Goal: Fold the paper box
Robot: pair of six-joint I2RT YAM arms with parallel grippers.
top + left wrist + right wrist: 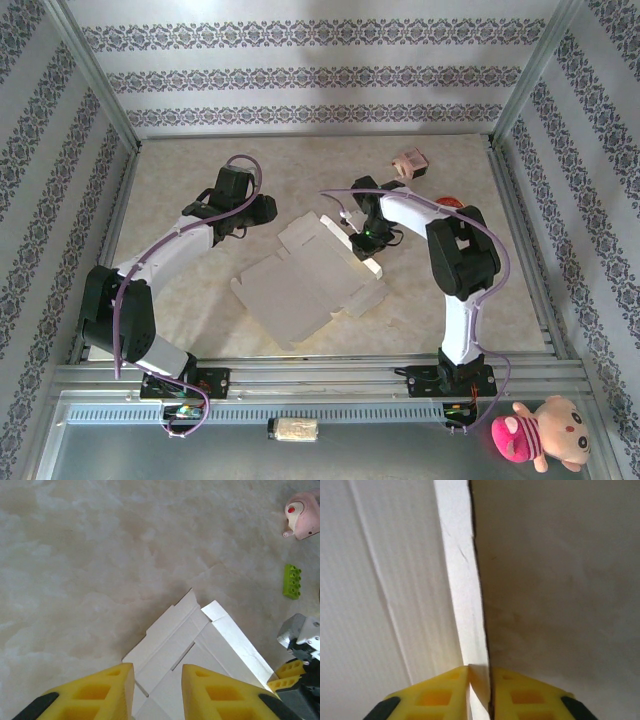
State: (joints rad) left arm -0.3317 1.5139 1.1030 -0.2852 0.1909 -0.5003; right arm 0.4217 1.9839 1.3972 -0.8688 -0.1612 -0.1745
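The paper box (300, 285) lies opened out flat, white side up, mid-table between the two arms, with bare table (200, 180) beyond its far and left edges. On its right side the right gripper (480, 672) is closing on a flap, the thin card between its yellow fingers (440, 690). The left gripper (157, 672) hangs over the box's far corner, jaws parted, nothing between them. A green brick (292, 581) and a small pink item (410, 162) sit close together, beyond the box.
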